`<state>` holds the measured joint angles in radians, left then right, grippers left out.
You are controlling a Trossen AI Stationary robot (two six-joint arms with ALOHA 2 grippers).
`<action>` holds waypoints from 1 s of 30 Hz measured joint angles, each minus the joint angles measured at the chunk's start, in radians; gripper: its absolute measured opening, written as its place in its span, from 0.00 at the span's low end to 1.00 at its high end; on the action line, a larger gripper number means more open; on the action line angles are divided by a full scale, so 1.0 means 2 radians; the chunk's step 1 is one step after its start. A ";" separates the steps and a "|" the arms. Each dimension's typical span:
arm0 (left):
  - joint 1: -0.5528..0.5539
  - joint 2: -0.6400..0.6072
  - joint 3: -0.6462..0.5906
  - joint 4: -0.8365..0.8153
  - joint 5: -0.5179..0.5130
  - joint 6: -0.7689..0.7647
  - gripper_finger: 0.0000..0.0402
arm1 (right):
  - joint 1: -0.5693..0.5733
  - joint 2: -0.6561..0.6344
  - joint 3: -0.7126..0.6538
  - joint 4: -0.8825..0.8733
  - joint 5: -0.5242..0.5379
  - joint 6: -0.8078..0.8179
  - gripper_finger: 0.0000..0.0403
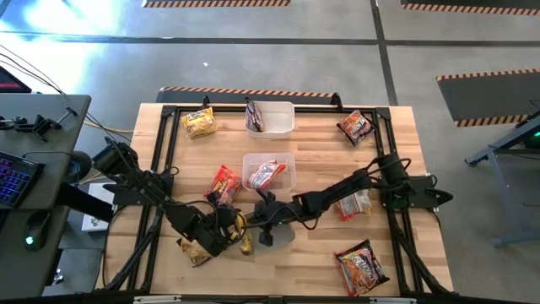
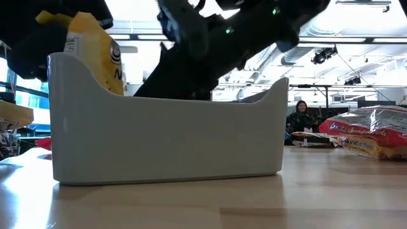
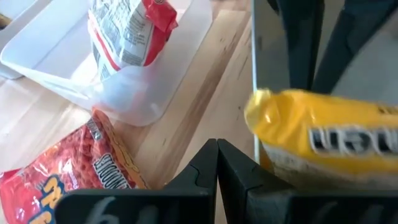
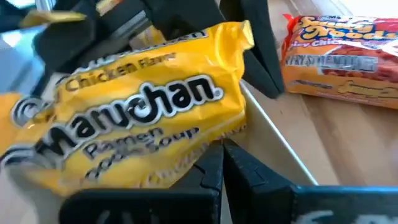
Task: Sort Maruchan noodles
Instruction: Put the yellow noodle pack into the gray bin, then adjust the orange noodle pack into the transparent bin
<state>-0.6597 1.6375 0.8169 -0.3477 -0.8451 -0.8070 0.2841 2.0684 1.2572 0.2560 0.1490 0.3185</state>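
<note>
Nearest me is a frosted white rectangular plastic tub (image 2: 165, 137) at the front of the table, and both arms meet over it. A yellow crinkly plastic Maruchan chicken ramen packet (image 4: 130, 112) leans half in and half out of this tub, with its top corner poking above the rim. The right gripper (image 4: 222, 163) sits just under the packet's lower edge with its fingers pressed together. I cannot tell whether they have caught a sliver of wrapper. The left gripper (image 3: 217, 163) is on the tub's other side, also squeezed tight on nothing, with the packet beside it rather than between its fingers.

To my mind the step in hand is getting the yellow packet to settle inside the tub. Closed fingers can only nudge, so a gentle push on the high corner should do it. The other claw could steady the light tub against sliding.

Just behind the front tub stands a second clear tub (image 1: 287, 160) holding a red-and-white packet (image 3: 124, 37), with a red packet (image 1: 224, 184) lying on the wood beside it. Farther back, a third tub (image 1: 287, 108) holds a dark one.

Only the overhead view shows all the loose packets scattered well away from the front tub. Only the table-level view shows how high the yellow packet rides above the rim. The lettering can be read best in the right wrist view.
</note>
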 joint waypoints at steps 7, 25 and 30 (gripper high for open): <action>-0.009 0.000 -0.002 -0.004 0.002 0.000 0.00 | 0.002 -0.073 0.000 -0.174 -0.003 -0.031 0.00; -0.014 0.000 -0.002 -0.025 -0.003 0.013 0.00 | 0.052 -0.103 0.000 -0.341 -0.146 0.037 0.00; -0.010 -0.011 -0.002 -0.027 -0.003 0.027 0.00 | 0.069 -0.119 0.000 -0.334 -0.130 0.042 0.00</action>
<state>-0.6800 1.6154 0.8124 -0.4023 -0.8519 -0.7523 0.4216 1.8304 1.2572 -0.4110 -0.1118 0.4028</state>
